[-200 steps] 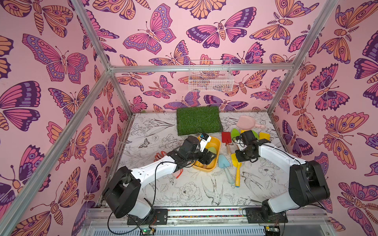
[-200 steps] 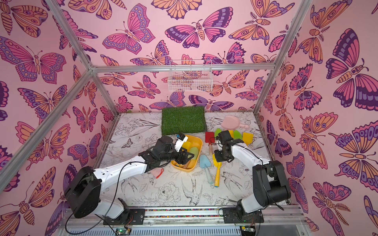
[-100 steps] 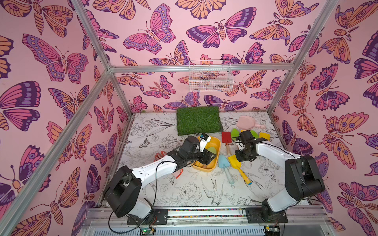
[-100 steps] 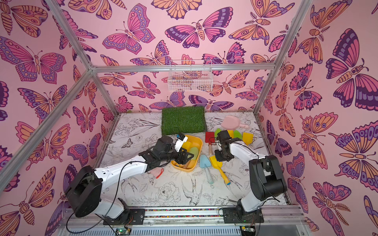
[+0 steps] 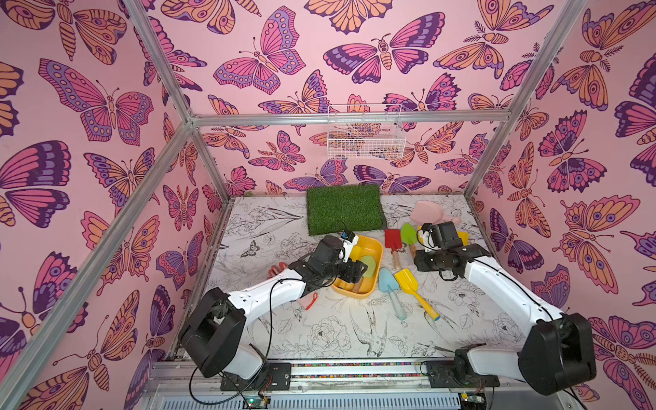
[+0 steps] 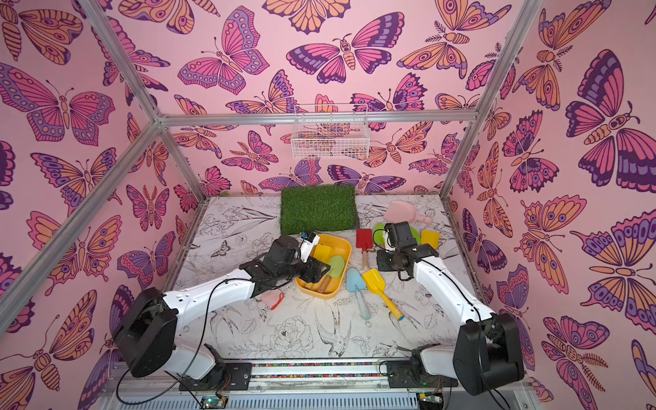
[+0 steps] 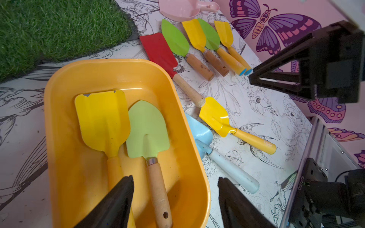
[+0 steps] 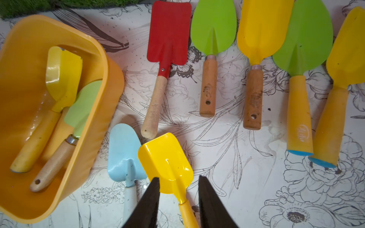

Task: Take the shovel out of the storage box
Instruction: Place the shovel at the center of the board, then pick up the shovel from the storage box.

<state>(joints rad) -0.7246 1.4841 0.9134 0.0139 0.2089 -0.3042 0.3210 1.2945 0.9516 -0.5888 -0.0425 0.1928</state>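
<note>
While the left gripper's fingers are held open above the storage box, its rim could be caught with the green shovel; the right gripper's are spread, empty.

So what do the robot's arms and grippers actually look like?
The left arm and right arm have white shell links, bulky black joints and thin black cables looping alongside. The left gripper and right gripper have black wedge-shaped fingers.

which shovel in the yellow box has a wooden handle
The pale green pointed shovel; the yellow shovel beside it in the storage box has a yellow handle.
</note>
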